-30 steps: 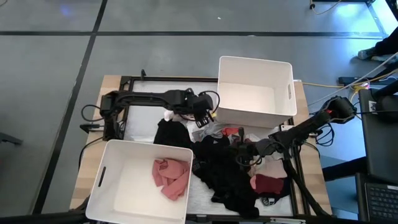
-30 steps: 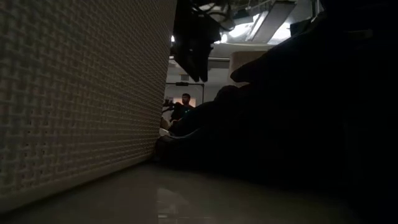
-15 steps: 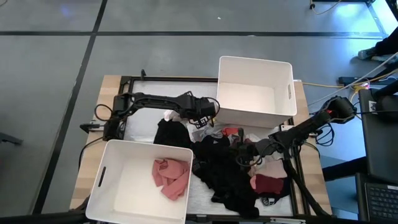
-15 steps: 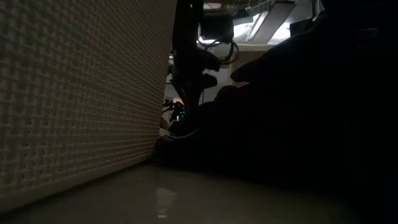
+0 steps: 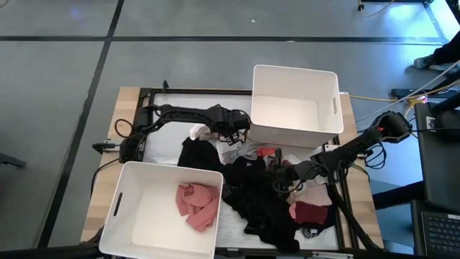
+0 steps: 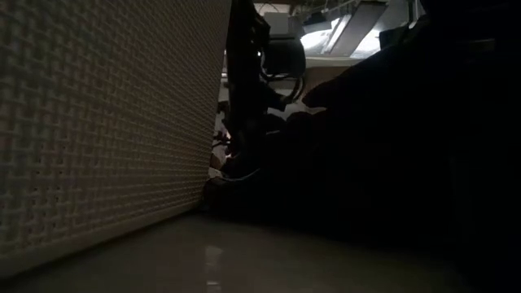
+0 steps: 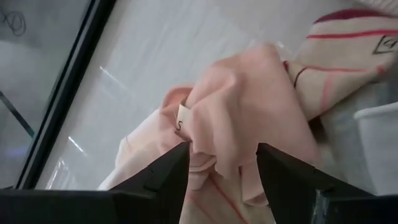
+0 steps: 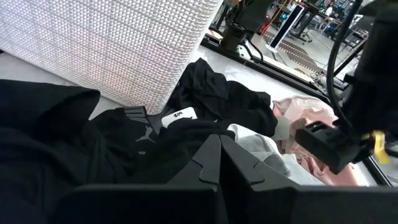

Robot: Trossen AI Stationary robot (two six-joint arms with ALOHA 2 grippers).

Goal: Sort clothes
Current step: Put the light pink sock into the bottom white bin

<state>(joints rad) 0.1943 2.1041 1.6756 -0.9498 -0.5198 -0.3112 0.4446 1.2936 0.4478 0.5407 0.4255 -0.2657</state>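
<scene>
L gripper (image 7: 221, 163), jaws apart, is straddling the pale pink garment (image 7: 249, 106), probably not yet pinched; R gripper (image 8: 219, 163) is held shut above the black clothes (image 8: 74, 143).

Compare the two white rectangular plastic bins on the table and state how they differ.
The white rectangular plastic bin nearer the left arm holds a crumpled pink garment; the white rectangular plastic bin nearer the right arm shows only its bare floor. The first sits at the table's near edge, slightly turned; the second sits at the far edge, squarer to it. Both are white, open-topped, with slot handles, and border the clothes pile.
</scene>
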